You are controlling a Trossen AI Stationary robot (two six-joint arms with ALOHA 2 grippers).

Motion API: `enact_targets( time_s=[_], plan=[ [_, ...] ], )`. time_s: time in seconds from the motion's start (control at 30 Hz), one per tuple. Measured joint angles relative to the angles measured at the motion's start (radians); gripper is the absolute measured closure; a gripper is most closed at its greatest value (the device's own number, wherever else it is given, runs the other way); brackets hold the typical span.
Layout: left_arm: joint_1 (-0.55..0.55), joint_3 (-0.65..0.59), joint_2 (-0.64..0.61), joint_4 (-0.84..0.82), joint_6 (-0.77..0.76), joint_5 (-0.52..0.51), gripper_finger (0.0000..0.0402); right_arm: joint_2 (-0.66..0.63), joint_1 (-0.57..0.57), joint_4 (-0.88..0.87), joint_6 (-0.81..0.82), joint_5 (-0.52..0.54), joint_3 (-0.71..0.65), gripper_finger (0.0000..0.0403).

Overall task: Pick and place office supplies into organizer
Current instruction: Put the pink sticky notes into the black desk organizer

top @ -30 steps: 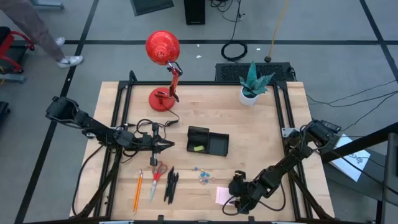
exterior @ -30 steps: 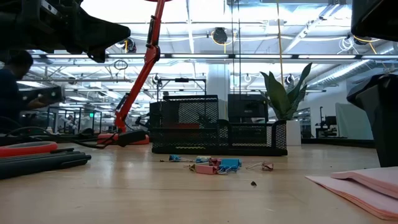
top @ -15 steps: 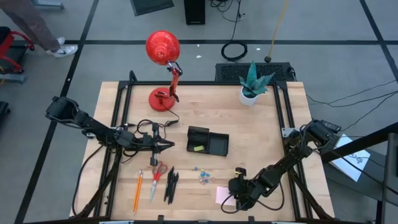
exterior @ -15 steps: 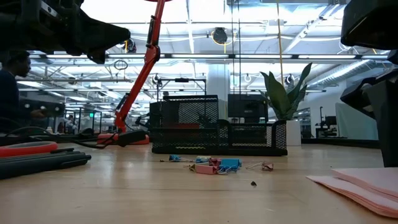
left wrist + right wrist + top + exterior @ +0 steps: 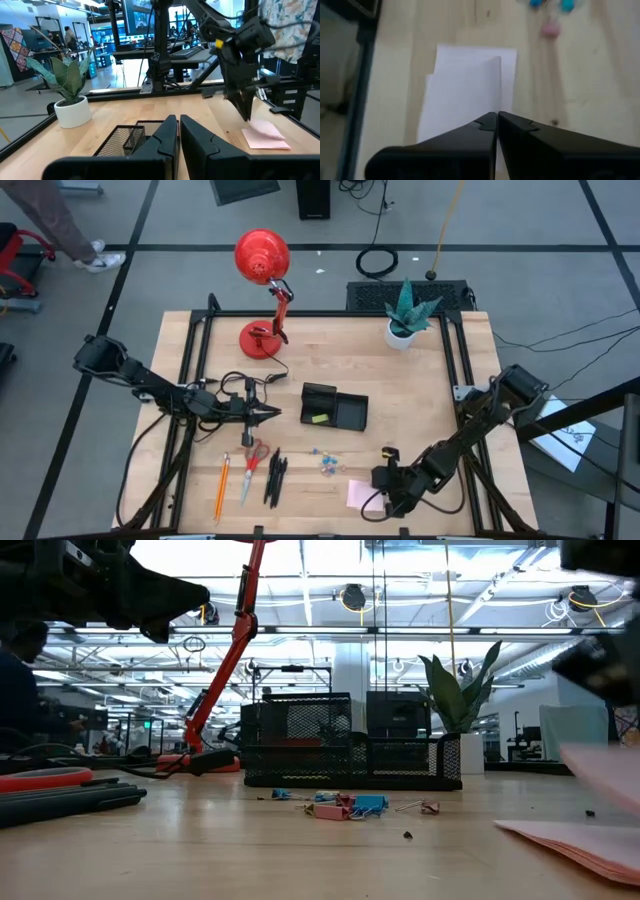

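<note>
Your right tool (image 5: 497,116) is pressed together, pinching the top sheet of the sticky-note pad (image 5: 467,90); your left tool (image 5: 178,120), also pressed together, hangs near the organizer (image 5: 335,407).

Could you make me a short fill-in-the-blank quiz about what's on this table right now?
1. The right gripper has its jaws shut on a sheet of the pink ____.
2. The lamp is coloured ____.
3. The scissors lie between the pens and the orange ____.
4. The yellow-green piece lies inside the black ____.

Missing words: pad; red; pencil; organizer
</note>
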Motion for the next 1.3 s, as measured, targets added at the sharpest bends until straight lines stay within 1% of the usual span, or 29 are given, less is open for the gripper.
enact_targets(
  time_s=[0.17, 0.7, 1.07, 1.3],
  plan=[
    [0.0, 0.0, 0.0, 0.0, 0.0, 0.0, 0.0371, -0.059, -0.01, 0.001, -0.05, 0.042, 0.0, 0.0401],
    [-0.001, 0.0, 0.0, 0.0, -0.007, 0.0, 0.0371, -0.203, -0.094, -0.003, -0.232, 0.045, 0.002, 0.0402],
    [0.0, 0.0, 0.0, -0.001, -0.007, 0.0, 0.0371, -0.28, -0.243, -0.122, -0.348, 0.045, 0.003, 0.0403],
    [0.0, 0.0, 0.0, -0.005, -0.007, 0.0, 0.0371, -0.345, -0.351, -0.15, -0.439, 0.043, 0.003, 0.0403]
  ],
)
